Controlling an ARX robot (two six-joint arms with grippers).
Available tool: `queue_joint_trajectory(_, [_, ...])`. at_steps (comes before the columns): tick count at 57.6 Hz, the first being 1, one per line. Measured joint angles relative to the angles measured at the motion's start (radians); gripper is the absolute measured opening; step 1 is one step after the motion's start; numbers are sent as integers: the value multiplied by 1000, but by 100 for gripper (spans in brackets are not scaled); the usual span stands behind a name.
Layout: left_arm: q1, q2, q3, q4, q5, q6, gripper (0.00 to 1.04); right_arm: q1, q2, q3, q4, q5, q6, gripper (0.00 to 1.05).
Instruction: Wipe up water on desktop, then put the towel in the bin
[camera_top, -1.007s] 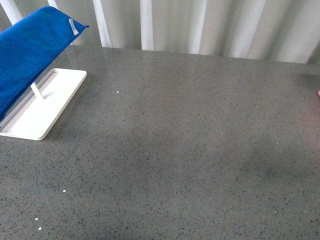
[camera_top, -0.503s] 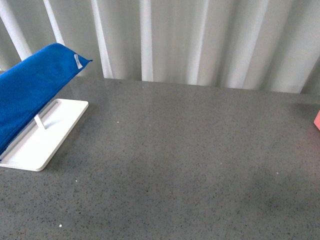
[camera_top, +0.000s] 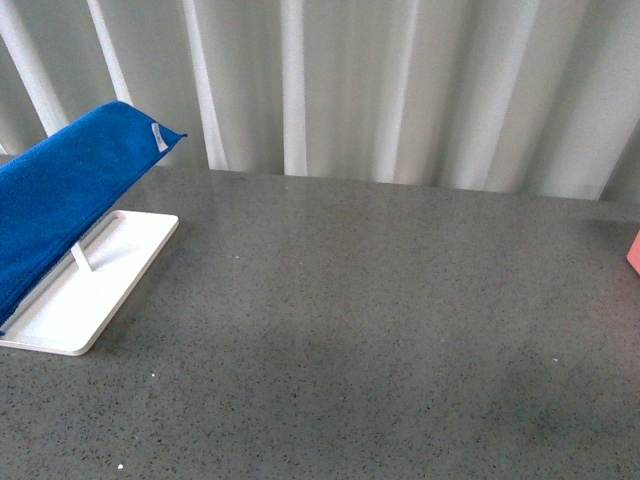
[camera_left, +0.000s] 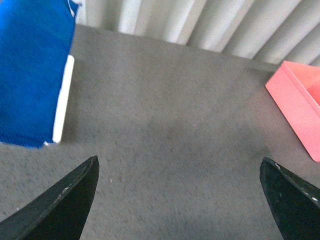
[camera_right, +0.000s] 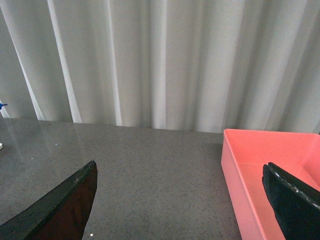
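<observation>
Jaws on both arms spread wide, empty, only tips visible. Towel (camera_top: 70, 200) drapes above white tray (camera_top: 110, 275) near counter's (camera_top: 380, 300) far-left corner, partly cropped. Pink bin (camera_left: 295, 107) at right edge, cropped.

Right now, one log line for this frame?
stage: wipe not started | towel: draped on white stand, left | desktop: water not discernible | pink bin: right | left gripper: open, empty | right gripper: open, empty
</observation>
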Motion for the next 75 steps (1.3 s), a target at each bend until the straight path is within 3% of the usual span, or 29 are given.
queue_joint_trajectory(7, [-16, 240, 130, 116, -29, 41, 98, 0, 0, 0, 0, 0, 0, 98])
queue_joint_trajectory(12, [-18, 409, 247, 127, -14, 65, 98, 0, 0, 0, 0, 1, 0, 98])
queue_joint_trajectory(17, [-18, 660, 456, 113, -78, 153, 98, 0, 0, 0, 0, 0, 0, 98])
queue_joint_trajectory(24, [6, 955, 772, -22, -114, 261, 98, 0, 0, 0, 0, 0, 0, 98])
queue_joint_trajectory(36, [46, 1320, 1153, -198, -191, 322, 98, 0, 0, 0, 0, 0, 0, 98])
queue_joint_trajectory(75, [68, 1646, 1385, -165, -266, 357, 98, 0, 0, 0, 0, 0, 0, 98])
